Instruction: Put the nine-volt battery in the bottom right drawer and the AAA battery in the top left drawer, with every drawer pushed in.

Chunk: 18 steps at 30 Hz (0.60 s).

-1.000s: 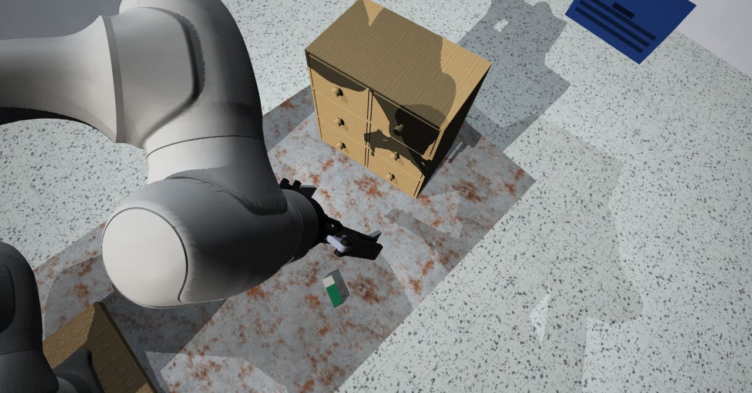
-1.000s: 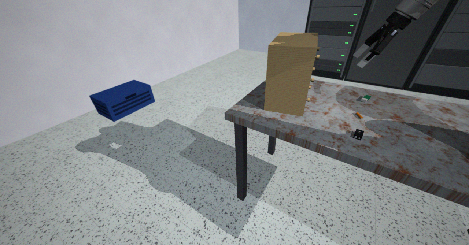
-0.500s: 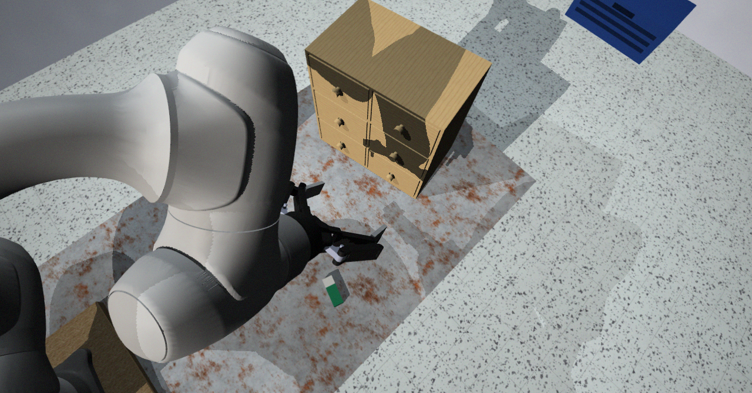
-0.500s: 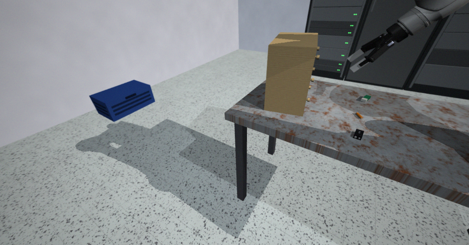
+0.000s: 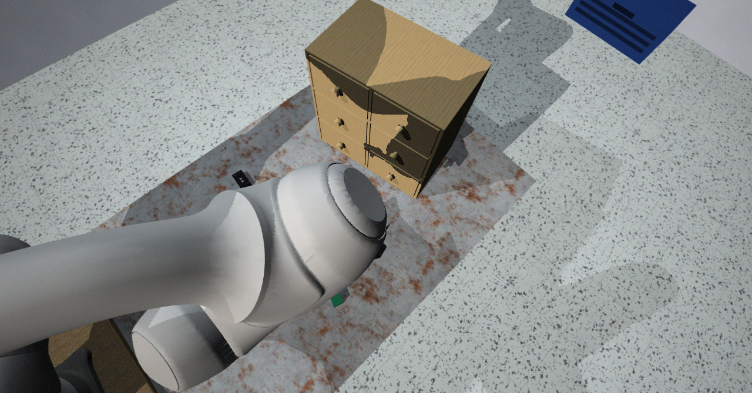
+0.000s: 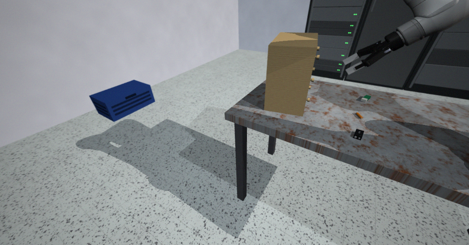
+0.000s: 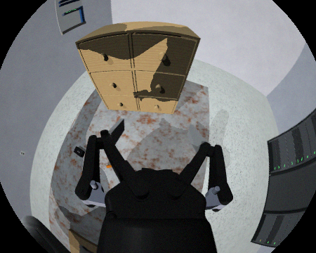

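The wooden chest [image 5: 420, 38] [image 6: 288, 79] [image 7: 119, 65] stands upright; its top-left drawer [image 5: 325, 83] and bottom-right drawer [image 5: 403, 181] [image 7: 166, 106] look pushed in, like the others. The black block with two round terminals, the nine-volt battery [image 5: 241, 178] [image 6: 358, 134] [image 7: 79, 151], lies on the table. The small orange cylinder, the AAA battery [image 6: 359, 115] [image 7: 109, 166], lies between it and the green-and-white block; the arm hides it in the top view. My gripper [image 6: 346, 67] [image 7: 156, 127] is open and empty, in the air before the drawer fronts, above the table, pointing obliquely down towards the chest.
The green-and-white block [image 5: 336, 299] [image 6: 366, 97] lies on the rust-stained table [image 5: 473, 196] [image 6: 403, 168], partly behind the arm in the top view and not visible in the wrist view. A blue box [image 5: 631, 17] [image 6: 121, 100] is beyond the chest, off the table. Server racks [image 6: 373, 40] [image 7: 295, 151] stand beyond the table.
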Available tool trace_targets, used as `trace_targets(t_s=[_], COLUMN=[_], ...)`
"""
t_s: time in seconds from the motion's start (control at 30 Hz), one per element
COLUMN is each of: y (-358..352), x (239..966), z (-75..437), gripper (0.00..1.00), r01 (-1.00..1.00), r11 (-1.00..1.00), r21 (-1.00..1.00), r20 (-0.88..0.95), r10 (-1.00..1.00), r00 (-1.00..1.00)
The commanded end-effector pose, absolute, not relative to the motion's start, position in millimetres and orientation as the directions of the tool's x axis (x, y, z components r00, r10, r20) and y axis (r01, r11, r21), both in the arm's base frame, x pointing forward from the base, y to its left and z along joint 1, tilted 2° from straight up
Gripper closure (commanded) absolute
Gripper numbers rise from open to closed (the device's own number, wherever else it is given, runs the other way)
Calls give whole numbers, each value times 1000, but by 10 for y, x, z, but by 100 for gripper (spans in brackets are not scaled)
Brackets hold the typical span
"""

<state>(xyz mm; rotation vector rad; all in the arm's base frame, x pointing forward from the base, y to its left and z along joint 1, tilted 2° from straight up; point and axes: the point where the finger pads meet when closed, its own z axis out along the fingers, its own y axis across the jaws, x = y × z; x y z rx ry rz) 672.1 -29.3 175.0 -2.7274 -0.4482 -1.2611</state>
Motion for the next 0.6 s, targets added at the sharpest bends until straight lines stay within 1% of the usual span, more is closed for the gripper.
trace_targets(t_s=[0.0,0.57], y=[-267,-221], x=[6742,6899], z=[1707,1546], gripper=[0,0], r01=[314,314], r11=[-949,-949], r21=[36,36], r20=[822,917], r10=[207,157], r00=[531,368])
